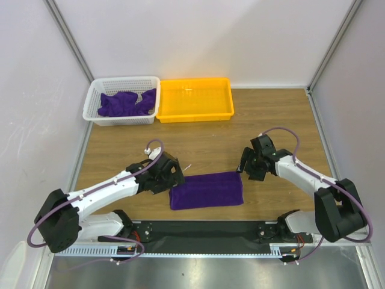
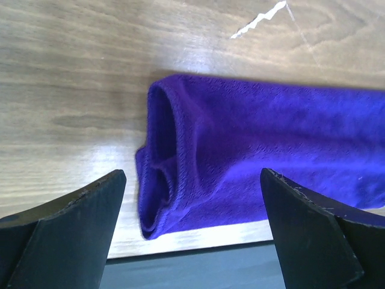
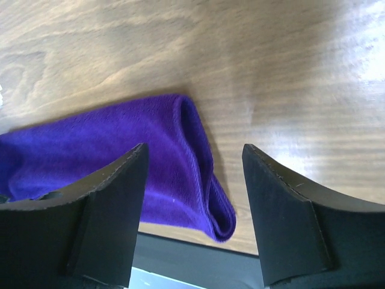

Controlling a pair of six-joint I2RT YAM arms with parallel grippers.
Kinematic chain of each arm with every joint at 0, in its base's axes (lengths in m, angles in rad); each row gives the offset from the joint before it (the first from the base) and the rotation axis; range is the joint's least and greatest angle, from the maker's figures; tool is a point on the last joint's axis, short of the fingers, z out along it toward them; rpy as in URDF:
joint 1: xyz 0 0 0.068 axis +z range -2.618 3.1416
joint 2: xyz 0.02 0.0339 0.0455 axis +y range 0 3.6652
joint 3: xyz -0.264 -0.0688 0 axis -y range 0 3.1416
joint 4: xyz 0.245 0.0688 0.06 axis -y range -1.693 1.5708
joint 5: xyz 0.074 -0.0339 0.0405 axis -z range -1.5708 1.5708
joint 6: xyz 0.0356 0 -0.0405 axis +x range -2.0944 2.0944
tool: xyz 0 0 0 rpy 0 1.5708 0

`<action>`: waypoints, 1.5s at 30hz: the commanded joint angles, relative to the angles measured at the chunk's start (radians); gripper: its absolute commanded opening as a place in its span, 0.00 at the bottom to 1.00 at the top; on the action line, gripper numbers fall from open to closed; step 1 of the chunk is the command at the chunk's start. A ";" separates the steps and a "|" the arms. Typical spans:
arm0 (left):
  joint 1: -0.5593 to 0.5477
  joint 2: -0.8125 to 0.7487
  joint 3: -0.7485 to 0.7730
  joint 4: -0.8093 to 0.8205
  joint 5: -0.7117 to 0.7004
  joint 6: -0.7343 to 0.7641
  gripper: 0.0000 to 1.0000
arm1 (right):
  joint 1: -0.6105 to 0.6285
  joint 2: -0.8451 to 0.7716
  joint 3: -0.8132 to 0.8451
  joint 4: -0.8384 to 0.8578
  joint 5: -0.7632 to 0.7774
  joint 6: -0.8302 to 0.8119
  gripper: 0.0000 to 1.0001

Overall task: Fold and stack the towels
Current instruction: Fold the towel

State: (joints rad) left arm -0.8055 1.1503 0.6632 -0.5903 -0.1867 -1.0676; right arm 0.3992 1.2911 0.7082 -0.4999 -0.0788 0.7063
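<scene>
Hovering with both sets of jaws apart, I grasp nothing. My left gripper point(image 1: 171, 182) stands spread wide at the left short end of the folded towel point(image 1: 206, 189), and my right gripper point(image 1: 245, 166) stands open at the right short end, its fingers less far apart. Neither one pinches the cloth.

In the left wrist view the towel's rolled, layered edge lies between my fingertips point(image 2: 90, 198). In the right wrist view the other end's doubled hem lies between the pads point(image 3: 120, 174).

The towel lies flat on the wooden table point(image 1: 210, 141) near my bases, its long axis running left to right — the right end turned slightly toward the far side.

My left arm stretches low from its base rightward, wrist bent toward the cloth. My right arm folds at the elbow on the right and reaches back leftward.

Well beyond, a white basket point(image 1: 95, 96) holds crumpled purple towels point(image 1: 125, 103), with a yellow tray point(image 1: 195, 99) just beside it.
</scene>
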 commanded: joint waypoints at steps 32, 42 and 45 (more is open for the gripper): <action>0.143 0.187 -0.008 0.314 0.013 0.008 0.65 | -0.011 0.238 0.114 0.178 0.005 0.018 0.50; 0.146 0.200 -0.010 0.346 0.015 0.020 0.52 | 0.004 0.191 0.091 0.118 -0.006 0.045 0.43; 0.146 0.200 -0.016 0.349 0.013 0.018 0.51 | 0.009 0.174 0.071 0.107 -0.012 0.055 0.44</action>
State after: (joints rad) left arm -0.6666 1.3495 0.6193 -0.2829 -0.1543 -1.0641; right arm 0.4000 1.5116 0.7887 -0.3756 -0.0868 0.7383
